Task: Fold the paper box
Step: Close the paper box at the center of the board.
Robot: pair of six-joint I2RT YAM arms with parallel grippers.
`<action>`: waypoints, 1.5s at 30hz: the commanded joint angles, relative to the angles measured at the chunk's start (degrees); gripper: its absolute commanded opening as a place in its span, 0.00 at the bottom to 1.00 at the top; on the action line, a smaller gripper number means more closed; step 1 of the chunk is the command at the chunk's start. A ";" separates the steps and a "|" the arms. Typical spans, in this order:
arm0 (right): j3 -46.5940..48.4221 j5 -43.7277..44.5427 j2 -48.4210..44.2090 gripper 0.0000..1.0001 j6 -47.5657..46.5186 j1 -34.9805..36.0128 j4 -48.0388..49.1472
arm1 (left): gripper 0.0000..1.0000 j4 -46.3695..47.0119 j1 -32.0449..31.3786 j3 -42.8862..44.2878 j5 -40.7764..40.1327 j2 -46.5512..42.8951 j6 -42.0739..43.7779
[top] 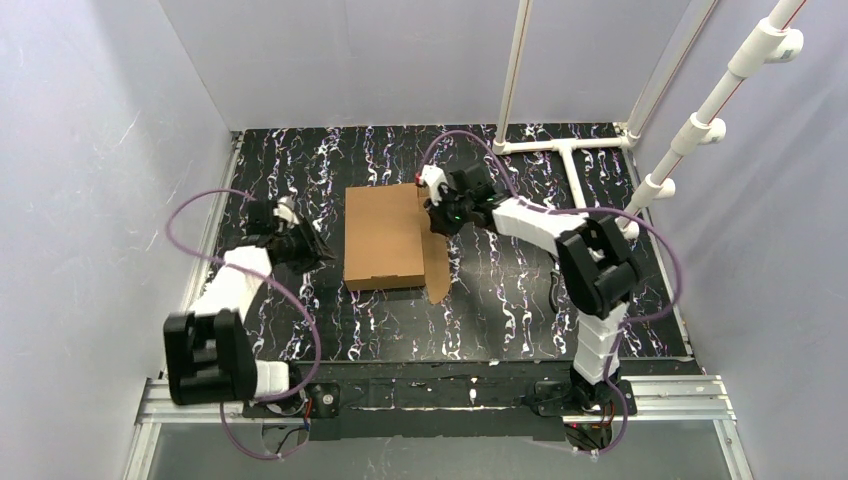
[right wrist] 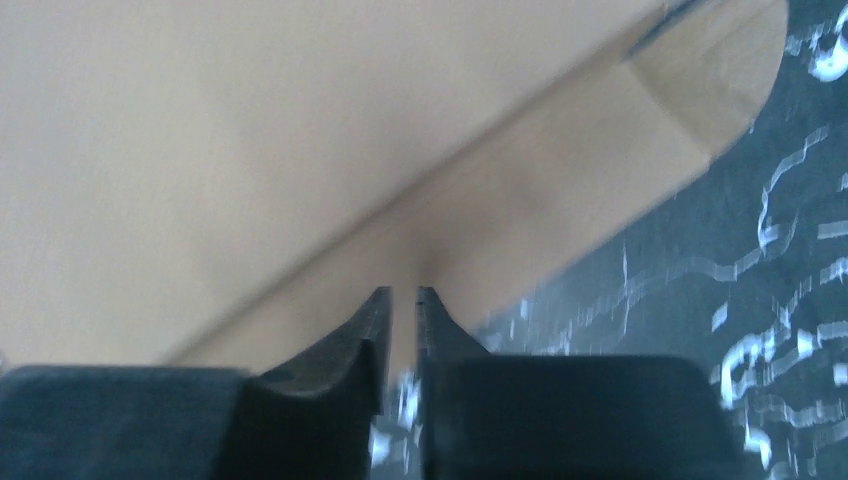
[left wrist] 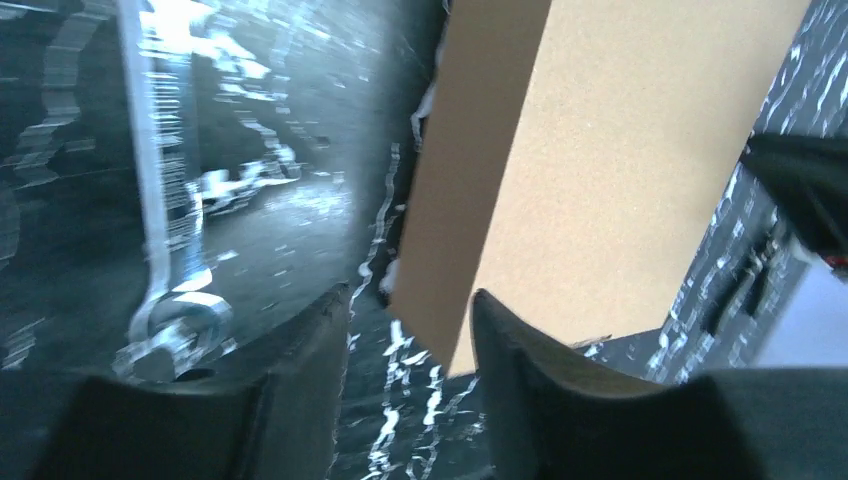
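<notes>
Box (top: 383, 238) lies on the table (top: 500, 290) between both grippers, its right flap (top: 436, 262) sticking out to the side. Left gripper (left wrist: 410, 305) hangs open just beside the box's left edge. Right gripper (right wrist: 403, 292), jaws almost shut, has its tips at that flap.

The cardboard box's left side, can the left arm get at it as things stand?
Probably yes. The left gripper is right beside the box, at its left wall, fingers apart, nothing between them. The right gripper is over on the opposite flap.
</notes>
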 commanded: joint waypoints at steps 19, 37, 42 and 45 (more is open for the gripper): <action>-38.48 -18.09 -17.97 0.91 30.38 -9.10 25.81 | 0.85 28.60 -21.23 -36.24 2.43 -46.47 -33.58; -37.91 -24.14 -5.61 0.60 51.50 -8.92 40.01 | 0.74 48.21 -35.90 -33.71 -10.91 -17.77 -40.44; -38.58 -26.87 -6.03 0.55 57.00 -8.92 45.44 | 0.73 51.13 -37.86 -32.56 -13.26 -12.82 -41.85; -39.04 -28.55 -6.00 0.54 60.28 -8.92 48.86 | 0.70 52.15 -38.57 -31.93 -14.53 -10.31 -42.90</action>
